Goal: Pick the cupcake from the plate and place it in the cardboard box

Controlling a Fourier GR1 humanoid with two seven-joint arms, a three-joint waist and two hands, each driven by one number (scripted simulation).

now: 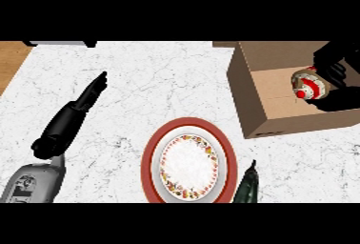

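My right hand [336, 66] sat at the upper right of the frame, black fingers curled round the cupcake [310, 86] and clamped on it from the far side. The cupcake showed white frosting with red stripes and a red blob at its lower edge, and it sat inside the opening of the cardboard box [271, 102], against the right part of the box's interior. I could not tell whether it rested on the box floor or hung just above it. The box itself stood on the white marbled counter [162, 86], its open top facing up and its near wall turned toward the lower edge of the frame.

My left hand [91, 93] lay at the left of the frame, fingers straight and together, pointing toward the upper right, holding nothing and well apart from the box. Its grey forearm [32, 183] came in from the lower left corner.

Between the two, at the lower middle, I saw the plate [151, 159] with its red rim and a ring of small coloured marks round a white centre. Just beside the plate's right edge, a dark green pointed thing [247, 186] rose from the lower edge; I could not tell what it was. A strip of wooden surface [10, 62] showed at the upper left.
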